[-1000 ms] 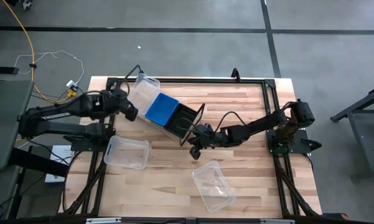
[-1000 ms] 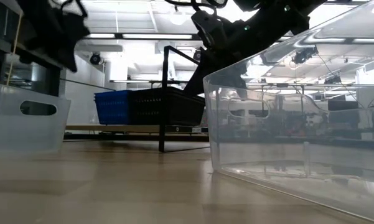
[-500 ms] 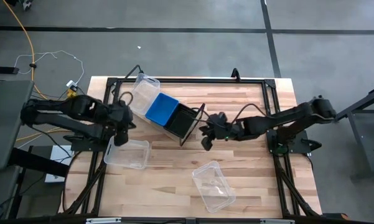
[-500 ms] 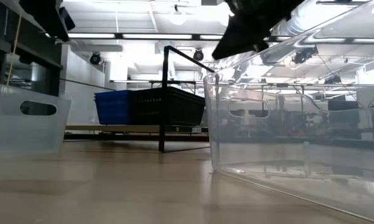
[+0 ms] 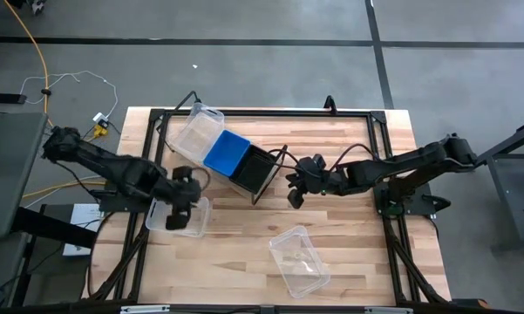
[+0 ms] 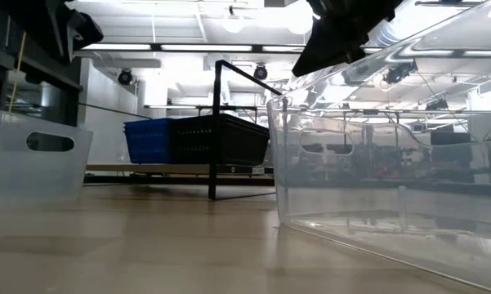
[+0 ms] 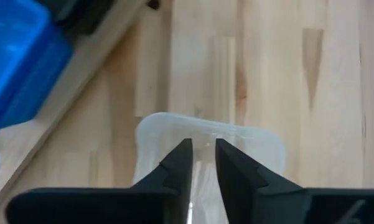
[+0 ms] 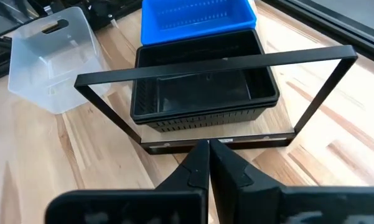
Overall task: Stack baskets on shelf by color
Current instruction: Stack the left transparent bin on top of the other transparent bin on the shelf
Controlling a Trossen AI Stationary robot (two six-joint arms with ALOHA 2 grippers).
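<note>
— Hands? Left hand (image 5: 180, 212) hangs over a clear basket (image 5: 176, 215) on the counter (image 5: 349, 253), fingers a sliver apart

— Right hand (image 5: 294, 194), pressed together, faces the shelf (image 8: 215, 144) holding black basket (image 8: 205, 93) and blue basket (image 8: 196, 14); another clear basket (image 5: 299, 260) lies near

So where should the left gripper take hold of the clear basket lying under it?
Probably at the near rim wall of the clear basket, coming from above. The basket sits upright with its mouth open, and the left gripper hangs over that thin wall, its fingers slightly apart.
</note>
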